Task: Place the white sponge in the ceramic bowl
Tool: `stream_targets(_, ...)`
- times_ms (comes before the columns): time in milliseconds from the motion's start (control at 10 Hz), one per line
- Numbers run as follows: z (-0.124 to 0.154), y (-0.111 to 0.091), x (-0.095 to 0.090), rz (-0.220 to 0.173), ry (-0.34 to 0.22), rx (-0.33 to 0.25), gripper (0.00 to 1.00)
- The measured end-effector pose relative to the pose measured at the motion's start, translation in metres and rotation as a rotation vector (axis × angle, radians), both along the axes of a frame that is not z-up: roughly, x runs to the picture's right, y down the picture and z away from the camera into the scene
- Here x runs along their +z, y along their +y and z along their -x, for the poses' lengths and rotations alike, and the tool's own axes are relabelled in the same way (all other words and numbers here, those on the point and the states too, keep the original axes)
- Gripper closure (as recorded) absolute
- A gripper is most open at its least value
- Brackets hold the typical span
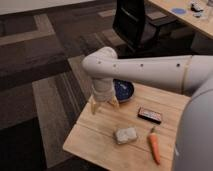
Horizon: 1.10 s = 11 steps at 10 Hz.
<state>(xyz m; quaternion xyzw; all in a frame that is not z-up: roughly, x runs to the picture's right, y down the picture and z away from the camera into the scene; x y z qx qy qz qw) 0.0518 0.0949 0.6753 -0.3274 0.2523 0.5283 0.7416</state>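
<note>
High over pale wooden counter [95, 141], white claw [104, 107], tan fingers spread, just left of glossy dark blue round ceramic bowl [125, 91]. Near front edge, off-white rectangular soft sponge [125, 134], lying free. Beside it orange carrot [154, 145]; behind, flat black rectangular box [150, 115].

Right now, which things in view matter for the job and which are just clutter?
For the job: white sponge; ceramic bowl; gripper, open, hanging beside the bowl, apart from the sponge.
Lying about: black box; carrot; office chair.
</note>
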Motion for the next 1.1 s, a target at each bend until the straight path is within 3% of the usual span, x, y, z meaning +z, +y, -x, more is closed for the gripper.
stream_targets(100,-0.012,0.002,-0.001,0.013,-0.011,-0.042,0.35)
stream_targets(200,-0.032,0.008,-0.001,0.02,-0.081,-0.209,0.35)
stream_targets(300,-0.032,0.008,0.001,0.0,-0.147,-0.31,0.35)
stream_targets(500,-0.01,0.008,0.008,-0.083,-0.384,-0.47,0.35)
stream_targets(600,-0.001,0.015,0.006,-0.086,-0.54,-0.501,0.35)
stream_targets(700,0.002,0.016,0.006,-0.091,-0.584,-0.511,0.35)
stream_targets(800,0.005,0.016,0.006,-0.096,-0.615,-0.518,0.35)
stream_targets(1100,0.005,0.016,0.006,-0.096,-0.616,-0.521,0.35)
